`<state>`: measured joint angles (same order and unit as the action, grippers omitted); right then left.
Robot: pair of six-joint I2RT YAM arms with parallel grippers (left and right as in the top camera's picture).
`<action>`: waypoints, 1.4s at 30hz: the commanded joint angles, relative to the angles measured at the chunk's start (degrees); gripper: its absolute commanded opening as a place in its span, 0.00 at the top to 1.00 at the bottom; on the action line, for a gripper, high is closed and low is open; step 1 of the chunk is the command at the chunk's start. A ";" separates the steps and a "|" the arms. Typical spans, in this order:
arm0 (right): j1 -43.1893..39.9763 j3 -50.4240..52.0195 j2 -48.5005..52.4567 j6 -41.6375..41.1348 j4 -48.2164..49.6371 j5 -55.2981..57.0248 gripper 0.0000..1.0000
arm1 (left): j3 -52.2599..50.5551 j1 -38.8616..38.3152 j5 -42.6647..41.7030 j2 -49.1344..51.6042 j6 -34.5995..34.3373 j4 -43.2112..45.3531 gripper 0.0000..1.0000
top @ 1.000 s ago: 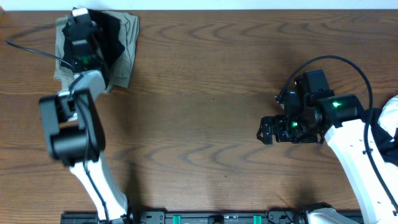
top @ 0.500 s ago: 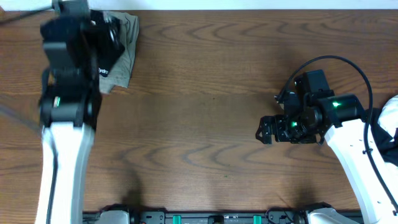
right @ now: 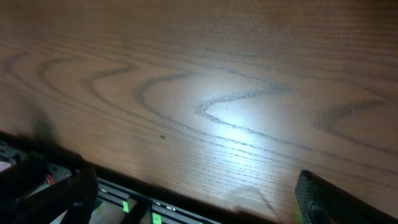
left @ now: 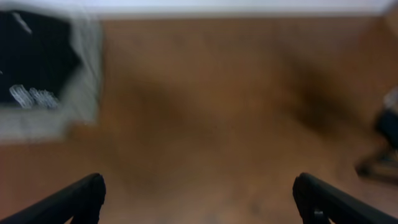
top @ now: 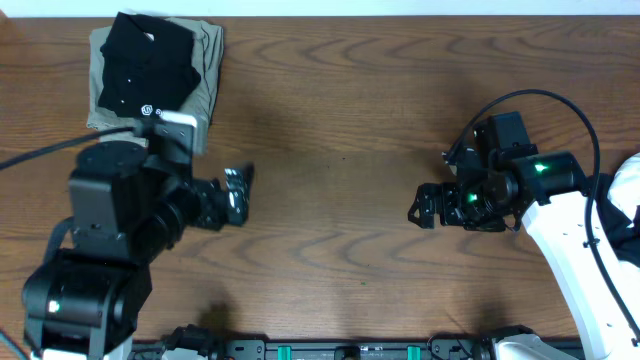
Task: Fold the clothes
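A folded black garment with a small white logo (top: 143, 66) lies on top of the olive-khaki folded garment (top: 206, 62) at the far left corner of the table. It also shows, blurred, in the left wrist view (left: 31, 56). My left gripper (top: 238, 193) hovers open over bare wood, nearer and to the right of that stack, with nothing between its fingers (left: 84, 196). My right gripper (top: 420, 210) is open and empty over the right half of the table, pointing left; its fingertips (right: 323, 199) frame bare wood.
The olive-khaki garment (left: 87, 81) sticks out from under the black one. A black rail (top: 350, 350) runs along the table's near edge. White and dark fabric (top: 630, 205) shows at the right edge behind the right arm. Cables loop off both arms.
The left arm has drawn back from the stack toward the near middle-left, its gripper opening and leaving the black garment on the khaki one. The right arm has stayed put.
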<state>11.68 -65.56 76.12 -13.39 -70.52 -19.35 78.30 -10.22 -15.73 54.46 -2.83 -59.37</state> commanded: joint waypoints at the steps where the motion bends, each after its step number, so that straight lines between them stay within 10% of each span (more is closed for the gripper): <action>1: -0.26 -0.44 -0.15 -2.49 1.01 -0.59 0.01 | -0.96 -0.22 -4.87 0.90 -1.16 -3.89 0.02; 30: -0.44 -1.01 -1.09 -2.45 2.82 -0.57 0.01 | -9.75 -0.22 -4.79 11.89 -2.21 -10.62 0.02; 42: -0.48 -2.36 -22.18 -7.93 -0.15 18.21 0.01 | -9.75 -0.22 -4.79 11.89 -2.21 -10.64 0.02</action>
<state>11.68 -66.72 58.46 -18.04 -70.08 -10.13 68.75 -10.26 -19.59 66.28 -4.54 -70.04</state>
